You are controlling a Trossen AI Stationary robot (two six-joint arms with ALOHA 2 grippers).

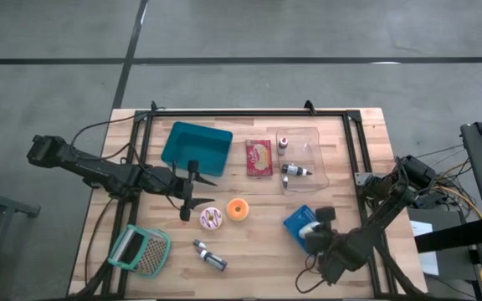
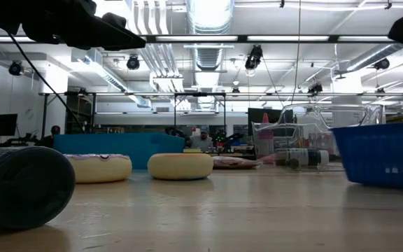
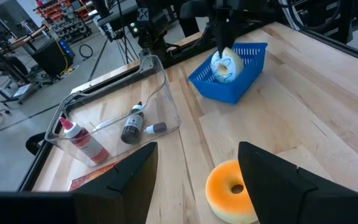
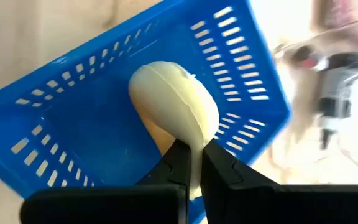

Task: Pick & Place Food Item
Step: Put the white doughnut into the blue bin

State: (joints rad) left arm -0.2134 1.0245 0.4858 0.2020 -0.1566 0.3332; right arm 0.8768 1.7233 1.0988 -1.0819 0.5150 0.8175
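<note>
Step in hand: placing; right gripper (image 4: 193, 167) hung over blue basket (image 1: 295, 224) at near right of surface (image 1: 258, 251), jaws pressed together, pinching edge of pale doughnut (image 4: 174, 102); doughnut sat low inside basket, contact with floor not clear.

Next move, as judged: spread jaws, lift straight up, clear basket wall.

Left gripper (image 1: 192, 191) waited left of centre, jaws spread, empty; orange doughnut (image 1: 238, 208) and pink doughnut (image 1: 211, 219) lay just beside it.

Writing: red packet (image 1: 258, 157) printed, unreadable; bottle labels too small.
</note>
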